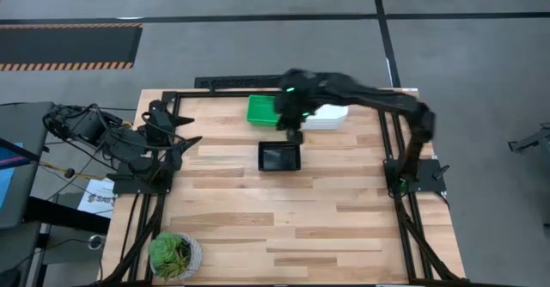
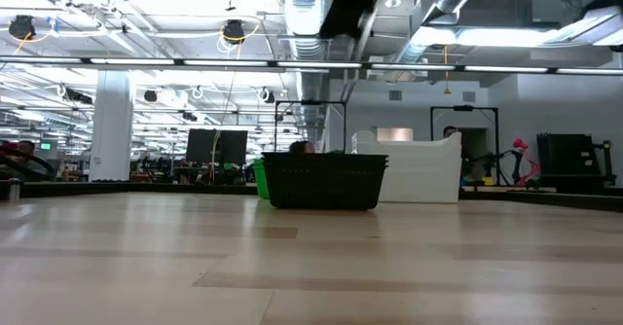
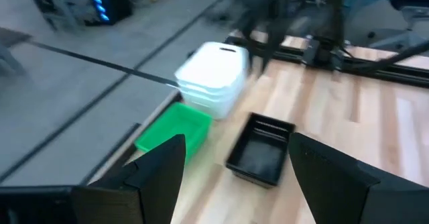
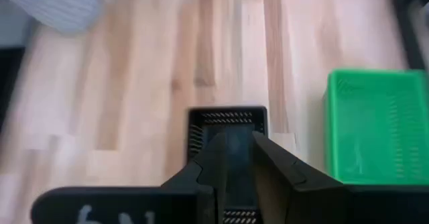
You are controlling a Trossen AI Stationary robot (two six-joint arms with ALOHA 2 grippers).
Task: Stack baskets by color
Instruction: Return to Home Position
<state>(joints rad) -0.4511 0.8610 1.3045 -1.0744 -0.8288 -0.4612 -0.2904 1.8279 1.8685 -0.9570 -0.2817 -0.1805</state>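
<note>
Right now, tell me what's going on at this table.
The right gripper moves nearly closed and empty above the black mesh-sided plastic baskets at the wooden table's top centre. Close by stand the bright green plastic baskets and the stacked white plastic baskets. The left gripper waits open at the table's left side. A round potted green plant sits at the lower left corner.

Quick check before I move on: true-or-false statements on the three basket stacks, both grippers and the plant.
1. The black stack stands apart from the green stack and the white stack. True.
2. The right gripper grips the black stack. False: it moves above it, holding nothing.
3. In the high view the green stack lies left of the white stack. True.
4. The left gripper is shut. False: it is open.
5. The plant stands between the stacks. False: it stands at a corner of the table.
</note>
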